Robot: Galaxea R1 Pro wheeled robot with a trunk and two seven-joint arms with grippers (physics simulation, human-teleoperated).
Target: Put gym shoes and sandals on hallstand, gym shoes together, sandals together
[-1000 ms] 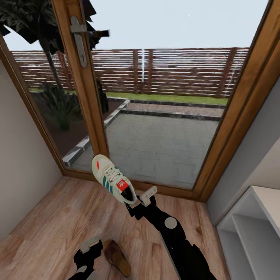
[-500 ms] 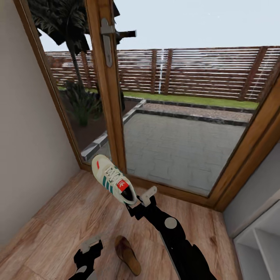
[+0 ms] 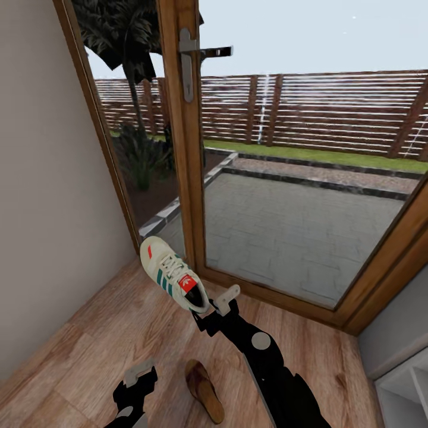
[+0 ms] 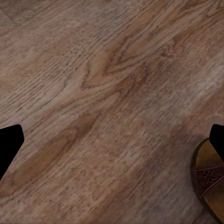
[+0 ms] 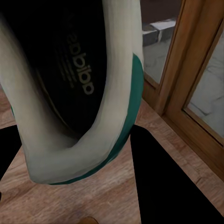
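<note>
So the right hand [image 3: 209,308] is clamped on a gym shoe's [image 3: 172,280] heel, toe pointing away — the hallstand [image 3: 404,386] sits off right. Left hand [image 3: 138,375] hangs wide open, a sandal [image 3: 205,390] lying on the corridor floor [image 3: 89,333] just beside it.

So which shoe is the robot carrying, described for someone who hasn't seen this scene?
Find the wood-framed glass door onto the patio. In front of it the right gripper holds one gym shoe off the floor by its heel. It is cream-white with green stripes, unlike the brown sandal on the planks.
</note>
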